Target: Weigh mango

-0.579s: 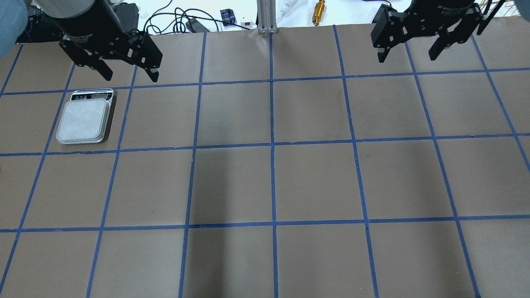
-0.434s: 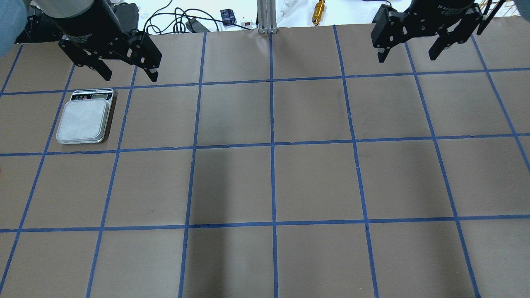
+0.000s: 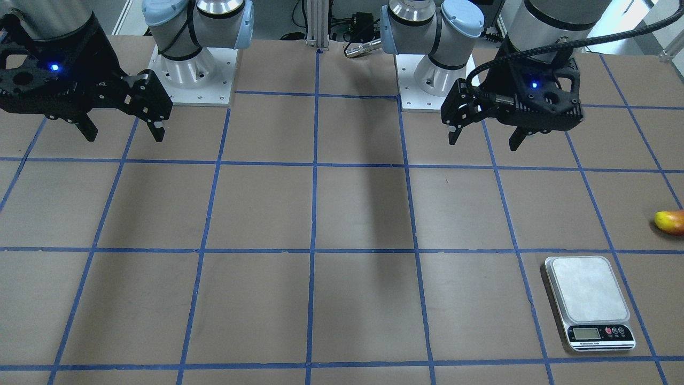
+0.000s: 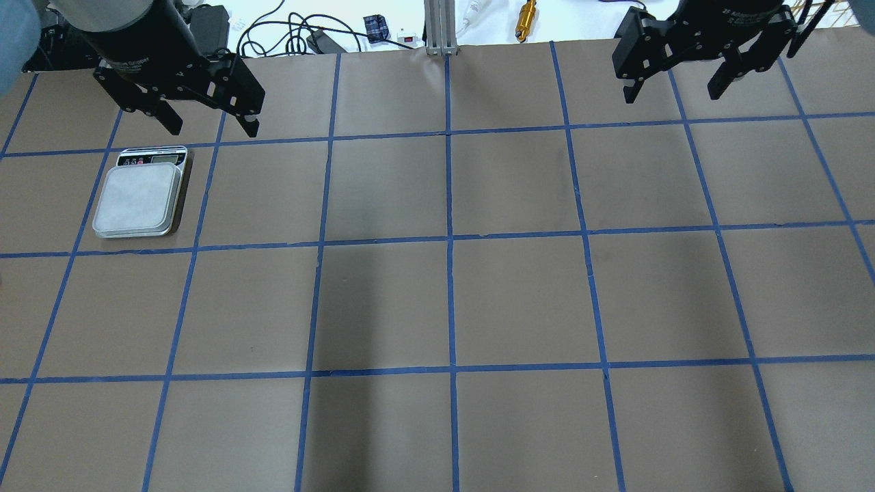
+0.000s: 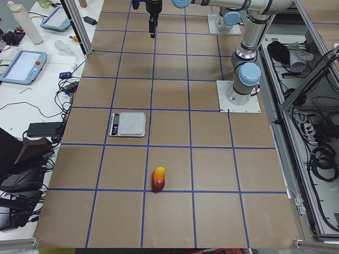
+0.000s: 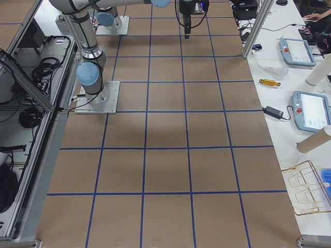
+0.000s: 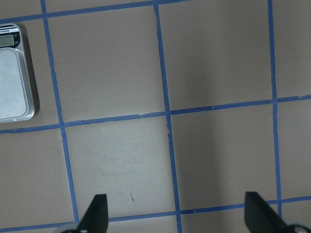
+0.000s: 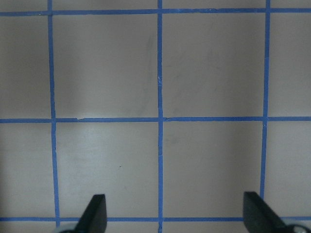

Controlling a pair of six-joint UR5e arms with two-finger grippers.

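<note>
The small oblong mango (image 5: pixel 158 179), yellow blending to red, was found lying on the brown, blue-gridded tabletop (image 4: pixel 519 301) toward the robot's left end. It was set apart from the flat silver digital scale (image 4: pixel 137 199) and was cut out of the overhead view. Both hands were held spread and empty. The left hand (image 4: pixel 212 128) would best be carried over the mango, aligned across its short width, then lowered. Compared with the earlier overhead frame, it had been shifted slightly leftward, while the right hand (image 4: pixel 671 97) was unmoved.
</note>
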